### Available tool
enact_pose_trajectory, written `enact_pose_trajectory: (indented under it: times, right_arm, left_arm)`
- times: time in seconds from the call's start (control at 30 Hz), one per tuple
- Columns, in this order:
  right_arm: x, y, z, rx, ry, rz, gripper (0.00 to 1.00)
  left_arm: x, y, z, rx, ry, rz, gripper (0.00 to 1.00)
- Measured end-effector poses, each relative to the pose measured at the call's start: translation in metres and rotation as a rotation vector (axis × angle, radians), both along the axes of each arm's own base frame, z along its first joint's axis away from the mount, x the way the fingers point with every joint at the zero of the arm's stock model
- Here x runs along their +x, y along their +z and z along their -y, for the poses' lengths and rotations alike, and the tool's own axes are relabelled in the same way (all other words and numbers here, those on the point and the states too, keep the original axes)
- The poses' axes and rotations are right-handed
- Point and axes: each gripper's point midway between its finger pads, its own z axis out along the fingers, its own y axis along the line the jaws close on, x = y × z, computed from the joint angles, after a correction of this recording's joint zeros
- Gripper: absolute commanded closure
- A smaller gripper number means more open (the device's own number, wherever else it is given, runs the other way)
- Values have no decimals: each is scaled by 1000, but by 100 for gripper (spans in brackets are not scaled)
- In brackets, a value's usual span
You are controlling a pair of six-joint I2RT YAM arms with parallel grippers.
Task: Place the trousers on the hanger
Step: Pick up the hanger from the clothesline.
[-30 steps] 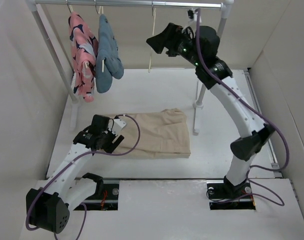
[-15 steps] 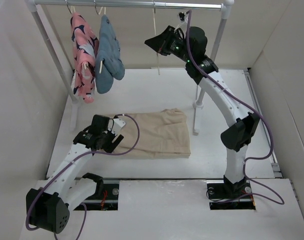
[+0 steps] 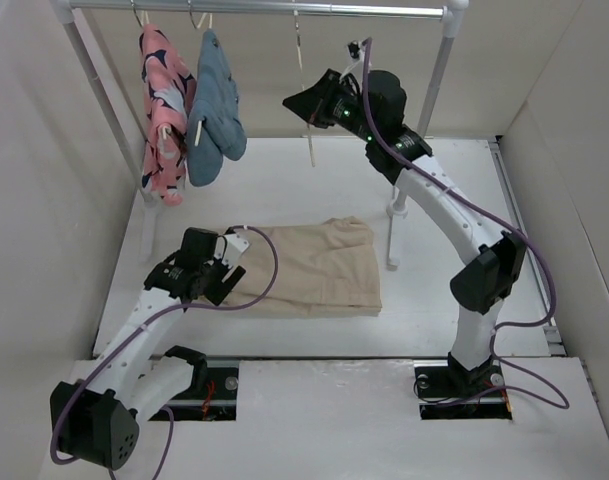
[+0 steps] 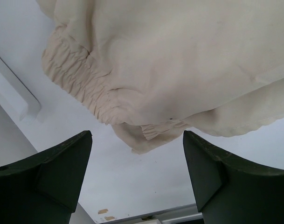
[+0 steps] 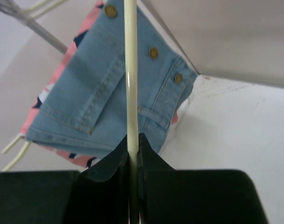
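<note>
Step in hand: securing the hanger. Right gripper (image 3: 306, 108) is raised near the grey rail (image 3: 264, 8), its fingers clamped together on a thin bar of the hanger (image 3: 310, 150). The hanger hangs tilted below the rail, to the right of the pink garment (image 3: 162, 100) and the denim garment (image 3: 212, 110). The trousers (image 3: 319, 265) lie flat on the table (image 3: 284, 180), not lifted. Left gripper (image 3: 227, 263) hovers at their left end with fingers wide apart and nothing between them. Judgement: the task is early. The next move calls for bringing hanger and cloth together, with the left fingers closing on the gathered edge without bunching extra folds. The right wrist view shows the pinch itself: the bar of the hanger (image 5: 130, 70) runs straight between the tips of the right gripper (image 5: 132, 140), with the denim garment (image 5: 100, 93) behind. The overhead view cannot resolve that contact. The left wrist view shows the elastic hem of the trousers (image 4: 179, 60) just ahead of the left gripper (image 4: 137, 140), untouched. Only the overhead view shows the rail and both arms together.
</note>
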Motion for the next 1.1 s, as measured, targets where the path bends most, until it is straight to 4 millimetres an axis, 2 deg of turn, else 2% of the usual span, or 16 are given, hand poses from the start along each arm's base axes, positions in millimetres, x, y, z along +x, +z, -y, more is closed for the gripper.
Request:
enact_pose_trajectory:
  times: [0.17, 0.3, 0.43, 0.53, 0.57, 0.67, 0.73, 0.8, 0.9, 0.93, 1.0, 1.1]
  right_arm:
    - [-21, -28, -12, -47, 16, -43, 100]
    - [-24, -53, -19, -90, 10, -69, 100]
    - [-31, -87, -17, -139, 4, -117, 100]
    - [-47, -125, -4, -187, -10, -179, 100]
    - [-53, -136, 2, -197, -23, -188, 100]
    - [-82, -177, 23, -254, -63, -249, 100]
    - [-102, -197, 30, -277, -79, -267, 100]
    - [-126, -219, 32, -295, -82, -290, 100]
    - [-159, -252, 34, -311, -81, -333, 100]
    - [-170, -263, 33, -315, -80, -347, 100]
    - [-188, -286, 33, -331, -82, -382, 100]
    - [-203, -311, 33, -349, -103, -428, 100]
  left_arm:
    - [4, 8, 1, -8, 0, 25, 24]
    - [5, 14, 2, -15, -2, 43, 24]
    - [11, 40, 10, -61, -24, 102, 24]
    - [12, 82, 22, -141, -73, 201, 24]
    - [11, 97, 28, -175, -96, 234, 21]
    - [1, 158, 49, -306, -194, 371, 12]
    - [-7, 199, 66, -411, -267, 452, 3]
    - [-17, 237, 82, -520, -329, 518, 2]
    - [-19, 271, 105, -655, -383, 508, 0]
    - [-15, 277, 114, -696, -394, 482, 0]
    - [-1, 275, 132, -769, -398, 397, 0]
    - [21, 250, 160, -854, -361, 222, 0]
